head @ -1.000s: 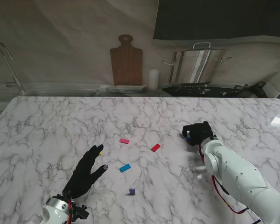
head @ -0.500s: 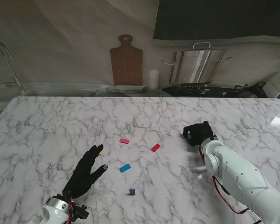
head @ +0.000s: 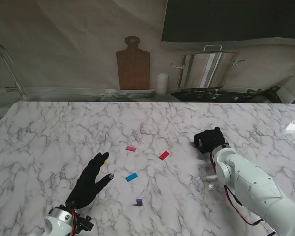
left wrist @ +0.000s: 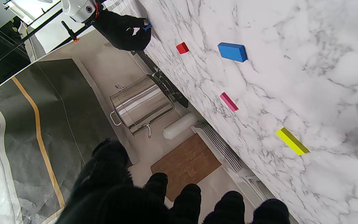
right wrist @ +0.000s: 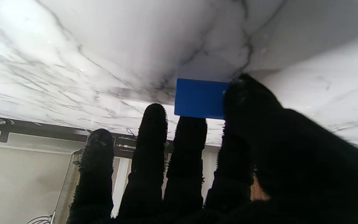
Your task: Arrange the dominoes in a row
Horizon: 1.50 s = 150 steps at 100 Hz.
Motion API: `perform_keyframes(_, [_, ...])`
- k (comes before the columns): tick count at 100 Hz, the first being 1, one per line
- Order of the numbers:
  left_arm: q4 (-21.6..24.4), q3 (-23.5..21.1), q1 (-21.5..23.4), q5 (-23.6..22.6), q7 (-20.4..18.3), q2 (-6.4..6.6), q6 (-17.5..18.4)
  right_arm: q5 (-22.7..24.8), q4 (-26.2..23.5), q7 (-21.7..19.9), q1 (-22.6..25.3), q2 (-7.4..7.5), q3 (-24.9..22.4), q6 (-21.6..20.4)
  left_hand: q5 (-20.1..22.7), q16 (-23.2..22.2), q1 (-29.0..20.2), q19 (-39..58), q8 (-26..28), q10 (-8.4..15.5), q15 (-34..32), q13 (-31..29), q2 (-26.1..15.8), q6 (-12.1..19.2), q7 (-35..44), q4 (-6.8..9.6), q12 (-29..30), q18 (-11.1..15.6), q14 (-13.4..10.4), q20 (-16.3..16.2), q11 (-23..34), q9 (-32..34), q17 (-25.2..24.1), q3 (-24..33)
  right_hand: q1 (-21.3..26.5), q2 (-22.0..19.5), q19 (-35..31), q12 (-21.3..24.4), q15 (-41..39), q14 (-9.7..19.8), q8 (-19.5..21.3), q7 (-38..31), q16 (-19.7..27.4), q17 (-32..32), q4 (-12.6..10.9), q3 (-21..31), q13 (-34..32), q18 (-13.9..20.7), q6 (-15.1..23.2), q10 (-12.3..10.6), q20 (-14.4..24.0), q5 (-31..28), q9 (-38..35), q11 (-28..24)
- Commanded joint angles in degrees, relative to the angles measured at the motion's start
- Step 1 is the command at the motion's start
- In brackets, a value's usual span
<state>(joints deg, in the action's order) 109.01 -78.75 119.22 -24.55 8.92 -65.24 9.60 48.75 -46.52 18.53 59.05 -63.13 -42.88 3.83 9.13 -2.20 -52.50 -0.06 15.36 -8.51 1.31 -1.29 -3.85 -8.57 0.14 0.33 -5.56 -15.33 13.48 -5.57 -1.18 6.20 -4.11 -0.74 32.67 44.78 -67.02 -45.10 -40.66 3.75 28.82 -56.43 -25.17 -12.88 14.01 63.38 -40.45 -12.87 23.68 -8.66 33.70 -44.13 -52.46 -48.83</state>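
My right hand (head: 209,140) is shut on a dark blue domino (head: 198,145) at the table's right side. The right wrist view shows this domino (right wrist: 199,98) pinched between thumb and fingers, its far edge against the marble. My left hand (head: 90,181) lies open at the near left with its fingers spread, and a yellow domino (head: 106,161) sits just past its fingertips. Loose between the hands are a pink domino (head: 131,148), a red domino (head: 163,155), a light blue domino (head: 132,177) and a small purple domino (head: 138,201). In the left wrist view the yellow domino (left wrist: 291,141), pink domino (left wrist: 228,101), light blue domino (left wrist: 232,52) and red domino (left wrist: 182,48) show.
The marble table (head: 54,132) runs wide to the left and far side. Behind its far edge stand a wooden cutting board (head: 132,63), a white cylinder (head: 161,83) and a steel pot (head: 206,69). A small white reflection (head: 211,186) lies by my right forearm.
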Motion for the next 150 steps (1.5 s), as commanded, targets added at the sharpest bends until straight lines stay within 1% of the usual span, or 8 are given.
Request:
perform_keyframes(1, [-0.2,0.1,0.1,0.0,-0.9,-0.02,0.1,0.3,0.8,-0.2,0.4,0.09,0.3,0.1,-1.5,0.6,-1.2,-0.6,-0.8,0.9,0.4,1.5,-0.1,0.0,-0.8,-0.02,0.5,0.4,-0.4,-0.4,-0.3,-1.2,0.2,-0.1,0.2,-0.4,0.1,-0.3,-1.4,0.1,-0.6,-2.2,-0.7,1.0,0.5,-2.7,1.0,-1.8,0.9,0.1,0.4,-4.0,-0.3,0.0])
perform_keyframes(32, [-0.1,0.0,0.2,-0.1,-0.8,-0.04,0.0,2.1,-4.0,-0.7,3.5,0.57,-4.6,-0.6,-1.5,0.6,-1.2,-0.6,-0.6,1.0,0.5,1.5,-0.1,-0.1,-0.8,-0.01,0.5,0.4,-0.5,-0.4,-0.3,-1.2,0.2,-0.1,0.3,-1.3,0.6,0.6,-0.9,-0.2,0.3,-3.9,-0.5,1.8,0.6,-2.6,1.4,-2.0,-1.2,0.7,0.3,-4.6,0.7,0.6])
perform_keyframes(62, [-0.1,0.0,0.3,-0.1,-0.8,-0.03,0.3,5.1,-15.7,-3.9,10.2,1.03,-13.3,-0.9,-1.5,0.6,-1.1,-0.6,-0.6,0.8,0.5,1.6,-0.1,-0.1,-0.8,-0.04,0.6,0.4,-0.4,-0.4,-0.3,-1.2,0.2,-0.2,0.6,-1.2,1.8,11.9,3.5,-1.1,1.1,-3.0,1.4,3.4,0.3,-3.5,4.8,-1.4,-2.2,4.1,0.4,-5.1,7.7,10.7])
perform_keyframes(70, [-0.1,-0.1,0.3,-0.1,-0.7,-0.05,0.5,5.3,-18.3,-4.7,11.7,1.01,-14.6,-0.9,-1.5,0.6,-1.1,-0.6,-0.6,0.8,0.5,1.6,-0.1,-0.1,-0.8,-0.03,0.6,0.4,-0.4,-0.4,-0.3,-1.2,0.2,-0.1,0.7,-1.9,1.5,9.1,1.0,-1.2,2.4,-2.2,-0.2,4.2,-0.2,-3.9,7.5,-0.5,-0.7,4.3,1.2,-4.6,10.8,4.5])
perform_keyframes(93, [0.0,-0.1,0.4,-0.1,-0.7,-0.03,0.6,5.7,-23.7,-4.1,15.1,0.69,-17.1,-1.2,-1.6,0.8,-1.1,-0.7,-0.6,0.6,0.5,1.6,-0.1,-0.9,-0.9,-0.01,0.7,0.4,-0.3,-0.4,-0.4,-1.3,0.2,-0.1,1.1,-4.1,0.8,-7.3,-8.3,-0.9,4.8,-2.9,-4.6,5.2,-1.2,-4.5,11.0,0.4,2.5,2.4,2.8,-1.4,14.4,-10.0])
perform_keyframes(117, [0.1,-0.3,0.5,-0.1,-0.6,-0.07,0.8,5.9,-27.4,-3.3,17.4,0.49,-18.4,-2.6,-1.5,0.9,-1.2,-0.7,-0.8,0.6,0.5,1.6,-0.1,-1.1,-0.9,0.01,0.8,0.3,-0.2,-0.3,-0.3,-1.2,0.2,-0.1,1.4,-4.5,0.4,-12.2,-14.6,-0.4,4.4,-3.6,-7.2,4.0,-1.2,-4.3,6.8,-0.7,2.5,0.4,3.2,-1.0,8.9,-17.1])
perform_keyframes(127, [0.1,-0.4,0.6,-0.1,-0.5,-0.08,0.9,5.4,-29.4,-3.5,18.8,0.40,-19.2,-3.5,-1.5,0.9,-1.1,-0.7,-0.8,0.6,0.5,1.6,-0.1,-1.2,-0.9,0.01,0.8,0.3,-0.2,-0.3,-0.3,-1.2,0.2,-0.1,1.6,-5.0,0.7,-9.2,-13.1,-0.3,5.0,-3.7,-6.0,3.0,-1.3,-4.5,3.1,-1.6,2.7,0.3,2.7,-0.5,3.9,-13.2])
perform_keyframes(150, [0.3,-0.6,0.8,0.0,-0.4,-0.11,1.2,3.8,-35.2,-5.2,23.0,0.17,-21.3,-4.1,-1.5,0.9,-1.1,-0.7,-0.8,0.6,0.5,1.6,-0.1,-1.3,-0.9,0.02,0.8,0.3,-0.2,-0.2,-0.3,-1.2,0.2,-0.1,2.3,-6.6,1.4,1.4,-5.1,-1.1,7.4,-3.3,-2.2,1.7,-1.6,-5.1,-1.1,-2.4,2.3,1.1,1.4,0.9,-5.4,4.3])
